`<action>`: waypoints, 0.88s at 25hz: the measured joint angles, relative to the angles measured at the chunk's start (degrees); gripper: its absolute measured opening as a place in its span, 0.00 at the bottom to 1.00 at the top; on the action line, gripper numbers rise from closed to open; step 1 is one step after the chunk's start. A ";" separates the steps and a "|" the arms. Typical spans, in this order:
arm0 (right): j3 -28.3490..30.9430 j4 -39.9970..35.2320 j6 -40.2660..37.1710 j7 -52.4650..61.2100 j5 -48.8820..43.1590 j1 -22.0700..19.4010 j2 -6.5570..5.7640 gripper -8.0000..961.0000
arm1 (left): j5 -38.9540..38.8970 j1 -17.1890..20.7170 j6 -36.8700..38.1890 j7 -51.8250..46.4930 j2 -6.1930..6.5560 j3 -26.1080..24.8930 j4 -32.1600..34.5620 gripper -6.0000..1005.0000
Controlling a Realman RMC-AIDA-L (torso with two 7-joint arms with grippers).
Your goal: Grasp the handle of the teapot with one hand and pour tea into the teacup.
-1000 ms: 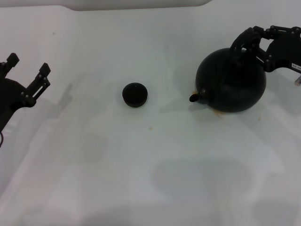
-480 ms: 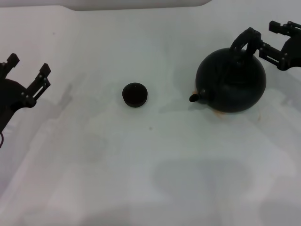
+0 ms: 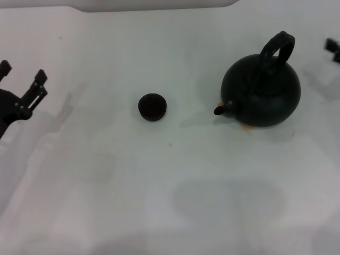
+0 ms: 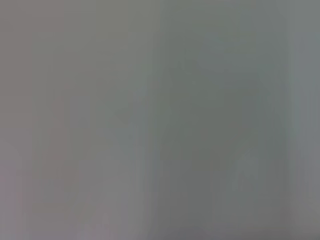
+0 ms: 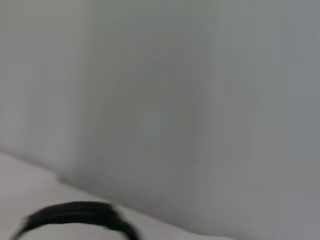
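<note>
The round matte black teapot (image 3: 260,93) stands on the white table at the right, spout pointing left. Its arched black handle (image 3: 277,47) rises free over the top, and the top of the handle (image 5: 75,212) also shows as a dark arc in the right wrist view. The small dark teacup (image 3: 152,107) sits alone near the middle, left of the spout. My right gripper (image 3: 333,50) shows only as a sliver at the right edge, clear of the handle. My left gripper (image 3: 22,71) hangs open at the far left, holding nothing.
The white table (image 3: 170,186) stretches wide in front of the cup and pot. A pale raised rim (image 3: 154,4) runs along the back. The left wrist view shows only a grey blur.
My right gripper has let go of the teapot handle and drawn back to the right, almost out of view. The left gripper shifted slightly left. Teapot and cup stayed put.
</note>
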 joint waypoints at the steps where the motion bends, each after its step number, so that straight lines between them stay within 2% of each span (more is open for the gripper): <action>1: 2.18 -1.02 0.14 -0.36 0.05 0.05 0.07 0.76 | -0.02 0.02 0.18 0.00 0.00 -0.27 0.01 0.81; 3: 7.01 -3.10 0.15 -1.72 0.20 0.25 0.38 0.76 | -0.29 0.00 0.65 -0.01 -0.01 -0.45 0.01 0.81; 7: 17.31 -7.17 0.40 -4.98 0.83 1.34 1.94 0.76 | -0.75 -0.45 2.48 -0.18 -0.01 -0.49 0.02 0.81; 9: 20.58 -9.11 0.55 -6.07 3.07 1.67 2.68 0.76 | -0.93 -0.86 3.76 -1.24 0.01 -0.66 0.03 0.81; 14: 21.53 -15.66 3.61 -11.26 12.78 1.40 3.11 0.76 | -1.73 -1.78 5.37 -4.48 0.43 -1.18 -0.05 0.81; 22: 21.46 -18.40 8.10 -13.15 16.47 -0.69 3.48 0.76 | -2.21 -1.82 1.96 -5.02 1.43 -1.18 -0.66 0.81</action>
